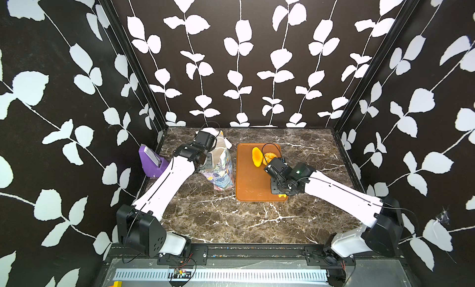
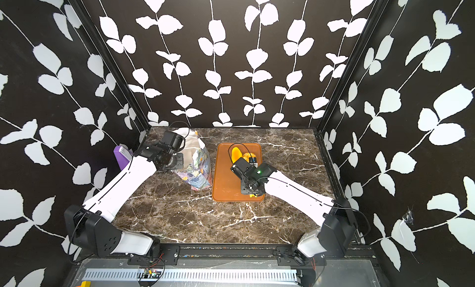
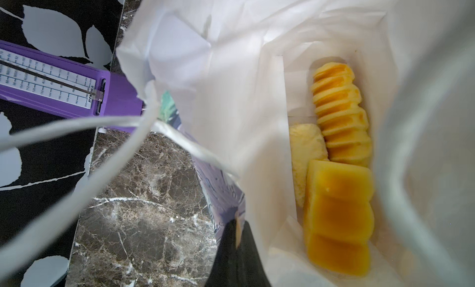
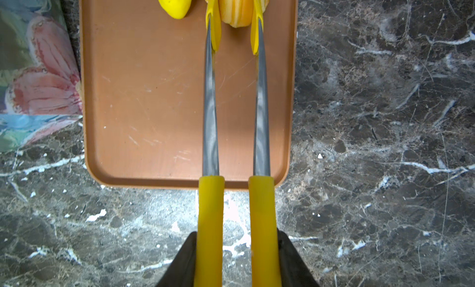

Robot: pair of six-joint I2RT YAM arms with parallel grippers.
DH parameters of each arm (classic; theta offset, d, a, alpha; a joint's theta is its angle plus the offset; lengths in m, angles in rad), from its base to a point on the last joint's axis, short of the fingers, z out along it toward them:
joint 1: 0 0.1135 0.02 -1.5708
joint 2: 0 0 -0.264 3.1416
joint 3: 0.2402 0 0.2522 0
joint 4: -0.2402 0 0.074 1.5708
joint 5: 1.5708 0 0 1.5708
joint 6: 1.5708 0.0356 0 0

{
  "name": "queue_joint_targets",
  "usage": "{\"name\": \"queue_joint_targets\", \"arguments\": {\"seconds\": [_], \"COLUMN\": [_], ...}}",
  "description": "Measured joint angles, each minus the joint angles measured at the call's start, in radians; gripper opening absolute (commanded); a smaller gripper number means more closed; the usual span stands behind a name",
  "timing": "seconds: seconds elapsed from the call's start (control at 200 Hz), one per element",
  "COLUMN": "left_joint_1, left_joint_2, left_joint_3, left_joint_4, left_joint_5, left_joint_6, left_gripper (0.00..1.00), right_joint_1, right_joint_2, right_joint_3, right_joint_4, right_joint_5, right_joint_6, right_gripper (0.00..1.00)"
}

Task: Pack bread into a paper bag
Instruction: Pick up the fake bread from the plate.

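The paper bag (image 1: 221, 167) stands left of the tray, and my left gripper (image 3: 237, 231) is shut on its rim, holding it. The left wrist view looks into its white inside (image 3: 231, 67). There lie a ridged loaf (image 3: 341, 113), a segmented loaf (image 3: 339, 216) and a pale bun (image 3: 305, 149). My right gripper (image 4: 236, 244) is shut on the yellow handles of the tongs (image 4: 210, 118). The tongs' yellow tips sit on either side of the ring-shaped bundt (image 4: 236, 8), which shows in a top view at the tray's far end (image 1: 270, 156). A smooth yellow bread (image 1: 256, 157) lies beside it.
The brown tray (image 1: 248, 185) lies mid-table on the marble top (image 1: 218, 216). A purple box (image 1: 151, 161) leans at the left wall, close behind the left arm. The bag's white cord handle (image 3: 77, 170) loops out toward the purple box (image 3: 77, 93).
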Motion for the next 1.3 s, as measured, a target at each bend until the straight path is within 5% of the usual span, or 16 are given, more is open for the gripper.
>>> {"name": "queue_joint_targets", "arguments": {"seconds": [1.301], "left_joint_1": [0.000], "left_joint_2": [-0.035], "left_joint_3": [-0.013], "left_joint_4": [0.007], "left_joint_5": [0.018], "left_joint_6": [0.000], "left_gripper": [0.00], "right_joint_1": [0.109], "right_joint_2": [-0.073], "right_joint_3": [0.098], "right_joint_4": [-0.163], "right_joint_5": [0.102], "right_joint_6": [0.032], "right_gripper": [0.00]}}
